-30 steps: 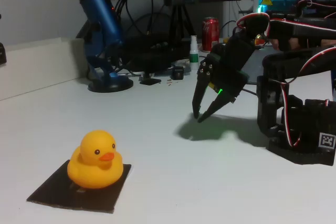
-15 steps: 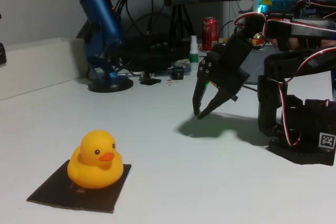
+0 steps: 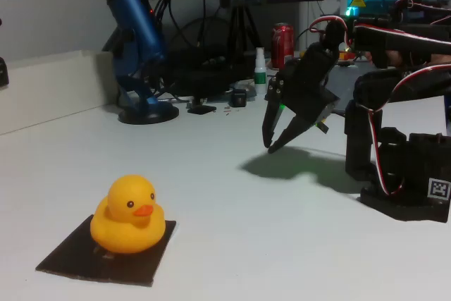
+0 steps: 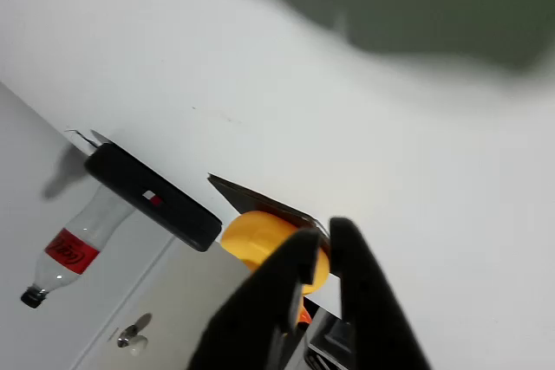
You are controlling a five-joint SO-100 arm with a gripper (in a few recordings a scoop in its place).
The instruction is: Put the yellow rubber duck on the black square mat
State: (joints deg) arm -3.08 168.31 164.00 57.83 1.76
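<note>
Yellow glossy rubber duck (image 3: 130, 214) with an orange beak sits upright on the thin black square mat (image 3: 79, 256), at the lower left of the white table (image 3: 232, 237) in the fixed view. Well apart to the right, the black two-finger gripper (image 3: 273, 146) hangs just above the table, its jaws parted narrowly and holding nothing.

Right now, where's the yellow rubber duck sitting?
In the fixed view the yellow rubber duck sits at lower left, upright on the black square mat, well apart from the gripper at right of centre.
</note>
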